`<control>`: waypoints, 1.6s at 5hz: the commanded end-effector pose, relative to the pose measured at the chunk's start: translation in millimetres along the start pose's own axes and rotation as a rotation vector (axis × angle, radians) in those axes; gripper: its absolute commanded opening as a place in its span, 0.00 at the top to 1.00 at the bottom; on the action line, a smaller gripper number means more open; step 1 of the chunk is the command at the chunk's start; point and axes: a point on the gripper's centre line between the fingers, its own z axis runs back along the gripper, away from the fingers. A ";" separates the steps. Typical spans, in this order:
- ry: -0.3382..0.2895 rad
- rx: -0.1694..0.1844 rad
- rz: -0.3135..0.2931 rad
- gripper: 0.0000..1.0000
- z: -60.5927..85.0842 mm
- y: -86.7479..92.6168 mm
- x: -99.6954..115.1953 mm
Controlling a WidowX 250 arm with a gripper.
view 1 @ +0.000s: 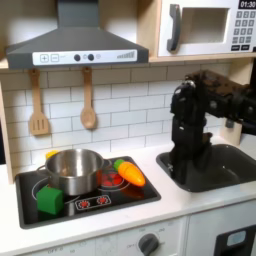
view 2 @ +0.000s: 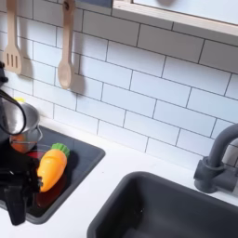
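Hovering over the sink's [view 1: 236,160] left edge, gripper [view 1: 181,157] opening unclear, nothing visibly held, carrot [view 1: 130,173] lying at the stove's [view 1: 100,205] right edge.

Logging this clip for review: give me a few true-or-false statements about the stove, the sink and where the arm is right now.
1. The toy carrot lies on the black stovetop to the first exterior view's right of the metal pot. True.
2. The gripper is clamped on the carrot. False: in the first exterior view it hangs by the sink's near edge, apart from the carrot.
3. A green block sits on the stovetop in front of the pot. True.
4. Both wooden utensils lie in the sink. False: the wooden spatula and wooden spoon hang on the tiled wall.
5. The pot is turned upside down. False: it stands upright, open end up.
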 end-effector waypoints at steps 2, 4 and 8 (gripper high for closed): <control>-0.020 -0.006 0.125 0.00 -1.2 35.7 44.0; -0.028 0.000 0.149 0.00 0.4 38.9 44.6; -0.025 0.003 0.151 0.00 -0.3 39.9 44.8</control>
